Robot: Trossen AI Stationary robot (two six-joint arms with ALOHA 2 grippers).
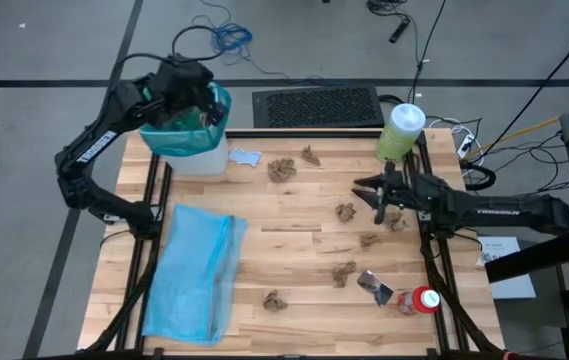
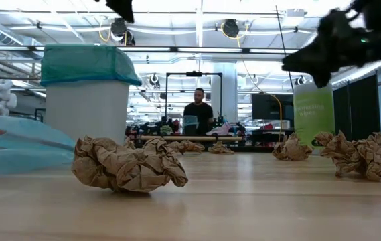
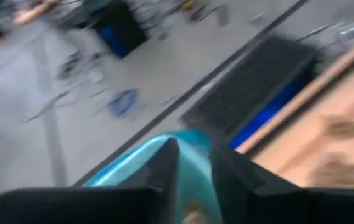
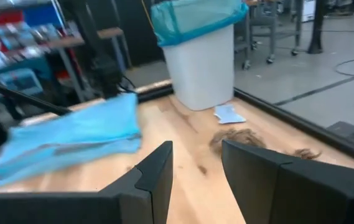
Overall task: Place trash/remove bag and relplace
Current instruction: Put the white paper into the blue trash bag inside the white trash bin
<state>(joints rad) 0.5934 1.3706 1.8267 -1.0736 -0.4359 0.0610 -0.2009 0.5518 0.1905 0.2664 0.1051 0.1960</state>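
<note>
Crumpled brown paper wads [image 1: 344, 273] are lying scattered across the pale wooden table [image 1: 294, 320], with a silvery wrapper [image 1: 374, 287] and a small red-and-white object [image 1: 425, 299] sitting near the table's right front corner and a pale blue scrap [image 1: 245, 157] resting just beside the white plastic bin [image 1: 202, 158]. That bin is wearing a crinkly teal-green plastic liner [image 1: 186, 137] folded over its rim, and a pale sky-blue plastic bag [image 1: 196, 270] is lying flat on the table's left side. Over the bin's mouth the left gripper [image 1: 196, 95] is hovering, its fingers standing slightly apart around nothing I can make out. Above the wads on the right, the right gripper [image 1: 379, 197] is hanging with its fingers parted and empty.
</note>
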